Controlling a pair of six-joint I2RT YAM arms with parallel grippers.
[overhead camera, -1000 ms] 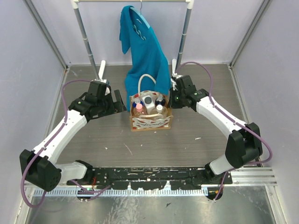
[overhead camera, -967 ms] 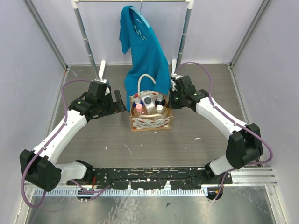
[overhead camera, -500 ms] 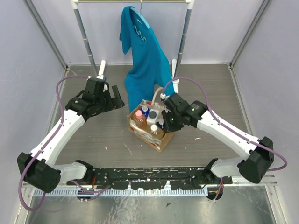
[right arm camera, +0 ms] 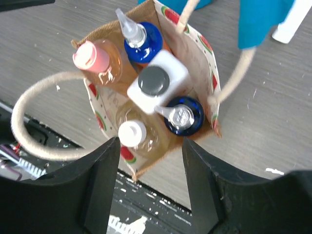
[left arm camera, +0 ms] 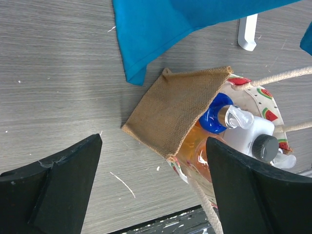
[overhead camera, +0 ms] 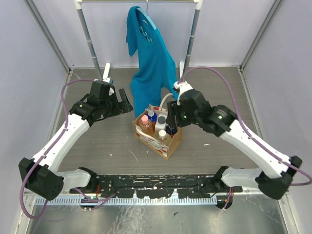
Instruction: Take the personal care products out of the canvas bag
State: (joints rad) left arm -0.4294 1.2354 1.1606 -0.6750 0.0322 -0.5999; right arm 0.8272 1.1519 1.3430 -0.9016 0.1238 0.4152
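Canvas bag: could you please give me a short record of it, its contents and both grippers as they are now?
bag: canvas bag on the table, top open, turned at an angle
contents: five bottles inside: white bottle, pink-capped bottle, blue nozzle bottle, dark blue bottle, white-capped bottle
left gripper: open, empty, beside the bag
right gripper: open, empty, above the bottles
taken out: nothing yet

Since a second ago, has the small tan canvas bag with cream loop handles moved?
Yes. The tan canvas bag has twisted, one corner now pointing forward, and slid away from the hanging teal cloth garment.
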